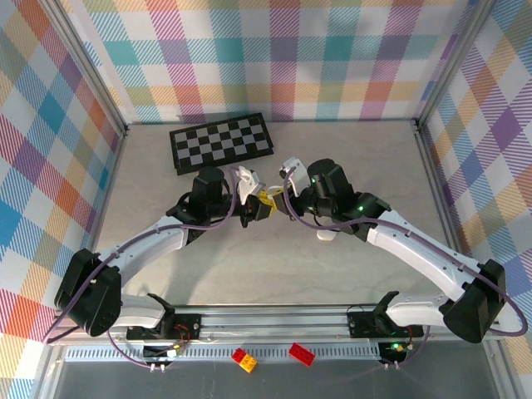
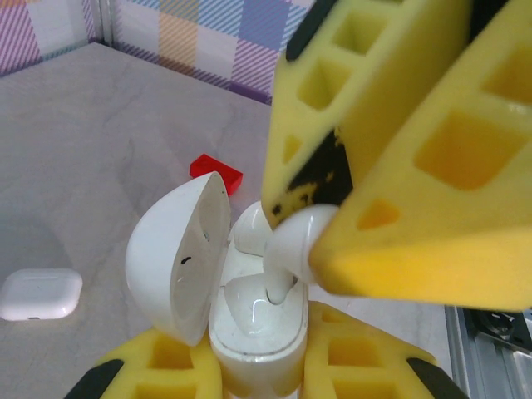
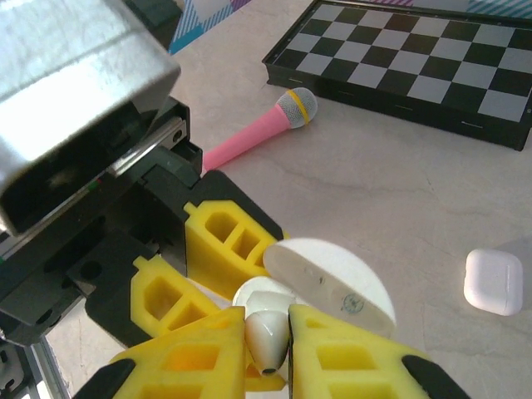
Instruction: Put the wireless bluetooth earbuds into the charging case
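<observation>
Left wrist: right gripper [image 3: 268, 330] pinches earbud [image 2: 287, 249]; left gripper [image 2: 253, 345] clamps charging case [image 2: 241, 316] at six o'clock.
We judge it light and slick; hold its bulb.

Both arms bend inward, meeting at the middle of the top view. The left gripper [image 2: 253, 366] is clamped on the case [image 2: 249, 328]. The right gripper [image 3: 268, 347] pinches an earbud [image 3: 266, 332] above it.

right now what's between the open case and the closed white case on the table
Nothing. In the left wrist view, the stretch of table between the open case and the closed white case is bare.
</observation>
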Controlling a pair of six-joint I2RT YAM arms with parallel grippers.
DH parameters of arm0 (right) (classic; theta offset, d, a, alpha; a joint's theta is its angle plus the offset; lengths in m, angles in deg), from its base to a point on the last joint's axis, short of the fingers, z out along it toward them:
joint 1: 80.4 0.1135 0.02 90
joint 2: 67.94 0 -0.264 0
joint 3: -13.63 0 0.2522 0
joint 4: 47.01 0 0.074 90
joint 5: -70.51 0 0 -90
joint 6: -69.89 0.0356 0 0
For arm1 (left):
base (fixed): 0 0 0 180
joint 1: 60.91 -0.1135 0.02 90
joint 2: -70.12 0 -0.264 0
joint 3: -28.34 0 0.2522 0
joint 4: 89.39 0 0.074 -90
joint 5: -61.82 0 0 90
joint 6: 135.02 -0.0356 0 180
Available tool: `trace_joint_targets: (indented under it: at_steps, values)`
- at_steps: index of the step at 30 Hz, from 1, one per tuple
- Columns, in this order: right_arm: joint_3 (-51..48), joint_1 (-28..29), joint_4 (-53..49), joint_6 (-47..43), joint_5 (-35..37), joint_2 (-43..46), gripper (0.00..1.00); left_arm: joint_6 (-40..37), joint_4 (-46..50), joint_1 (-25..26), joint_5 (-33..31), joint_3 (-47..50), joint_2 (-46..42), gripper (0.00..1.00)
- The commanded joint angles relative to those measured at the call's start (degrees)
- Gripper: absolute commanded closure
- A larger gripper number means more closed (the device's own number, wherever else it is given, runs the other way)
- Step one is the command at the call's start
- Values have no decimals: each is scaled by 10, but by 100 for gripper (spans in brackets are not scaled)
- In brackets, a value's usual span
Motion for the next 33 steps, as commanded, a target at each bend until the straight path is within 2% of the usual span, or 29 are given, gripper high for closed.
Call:
trace_joint_targets:
  at_steps: [1,5,9,14,20,33]
  values:
    - [-1,-2,-10,7,-19,-3,82,14,-54,2,1,-3,-14,100]
    - [6,-2,-7,17,-19,-3,77,18,-61,2,8,-4,-7,100]
    - [8,-3,2,33,-12,18,61,17,-58,2,10,-2,-6,100]
    - [-14,-21,28,60,-4,60,51,3,-55,2,20,2,-10,100]
    - [-31,-59,20,101,16,70,49,-6,-50,2,34,3,-15,100]
    - [-18,-61,11,83,-58,28,49,1,-52,2,50,2,-27,100]
